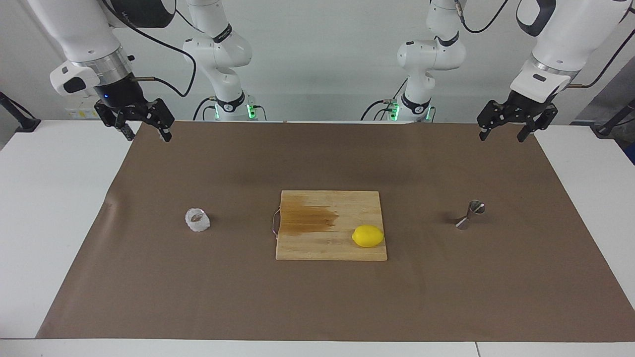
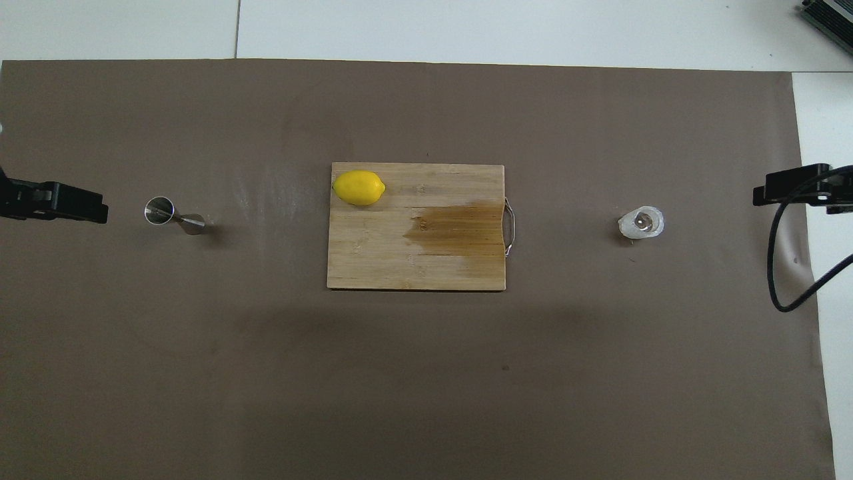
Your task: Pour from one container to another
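Facing view, scanned from one side to the other. The right gripper (image 1: 144, 130) hangs with fingers spread wide and empty over the brown mat's (image 1: 317, 297) corner at the right arm's end. The small squat clear faceted glass cup (image 1: 197, 220) stands upright at about 5 o'clock from it, so the right arm is nearer. The wooden cutting board (image 1: 317, 248) carries the yellow lemon (image 1: 368, 236). The silvery hourglass-shaped metal jigger (image 1: 470, 214) stands upright, long axis vertical, at about 7 o'clock from the left gripper (image 1: 504, 130), likewise wide open and empty.
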